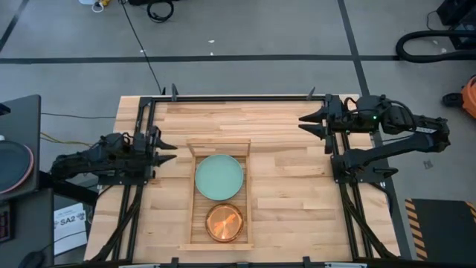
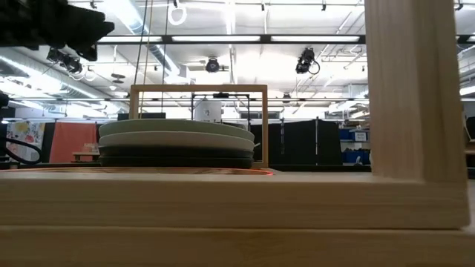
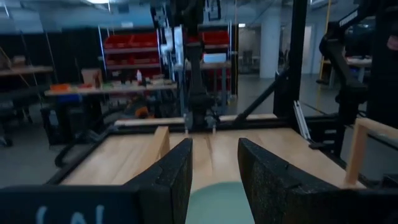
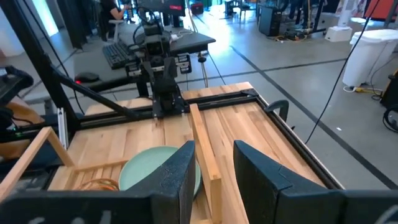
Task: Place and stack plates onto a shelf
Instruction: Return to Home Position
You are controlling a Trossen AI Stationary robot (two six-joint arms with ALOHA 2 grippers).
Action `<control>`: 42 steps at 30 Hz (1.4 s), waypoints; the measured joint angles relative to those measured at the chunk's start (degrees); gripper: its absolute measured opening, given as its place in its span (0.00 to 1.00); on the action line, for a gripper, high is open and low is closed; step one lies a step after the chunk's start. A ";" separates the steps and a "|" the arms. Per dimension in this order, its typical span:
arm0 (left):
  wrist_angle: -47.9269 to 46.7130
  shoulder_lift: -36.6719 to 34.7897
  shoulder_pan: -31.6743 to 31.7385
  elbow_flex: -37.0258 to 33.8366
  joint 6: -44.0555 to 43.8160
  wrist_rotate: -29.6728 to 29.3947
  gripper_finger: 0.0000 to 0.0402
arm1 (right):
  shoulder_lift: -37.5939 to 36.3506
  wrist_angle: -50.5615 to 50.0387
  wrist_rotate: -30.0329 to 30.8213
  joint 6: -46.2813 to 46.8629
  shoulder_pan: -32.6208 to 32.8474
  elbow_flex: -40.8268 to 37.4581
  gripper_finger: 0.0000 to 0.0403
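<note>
The light-wood shelf (image 1: pixel 218 195) lies on the middle of the table. On its far half sits a stack of large plates with a mint green plate (image 1: pixel 219 176) on top; the low view shows the stack (image 2: pixel 177 144) with darker plates beneath. On the shelf's near half sits a small orange translucent plate (image 1: pixel 224 222). My left gripper (image 1: pixel 169 151) hovers left of the shelf, open, holding nothing. My right gripper (image 1: pixel 305 122) hovers at the table's far right, open and empty. The mint plate also shows in the wrist views (image 3: pixel 217 202) (image 4: pixel 152 165).
Black metal frame rails (image 1: pixel 141 186) run along the table's left, right and far edges. Bare plank tabletop (image 1: pixel 286 193) lies between the shelf and the right arm's base. A wooden upright (image 2: pixel 415 89) stands close to the low camera.
</note>
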 joint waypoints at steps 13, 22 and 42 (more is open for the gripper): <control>8.76 0.01 0.00 -8.73 -1.33 0.02 0.34 | -12.76 8.95 0.00 0.51 0.00 -15.37 0.28; 8.62 0.08 0.00 -8.72 -1.43 0.00 0.34 | -23.28 13.36 0.00 1.84 0.00 -25.72 0.28; 8.20 0.10 0.00 -8.72 -2.45 -0.05 0.34 | -42.22 16.03 2.11 4.89 0.00 -42.61 0.28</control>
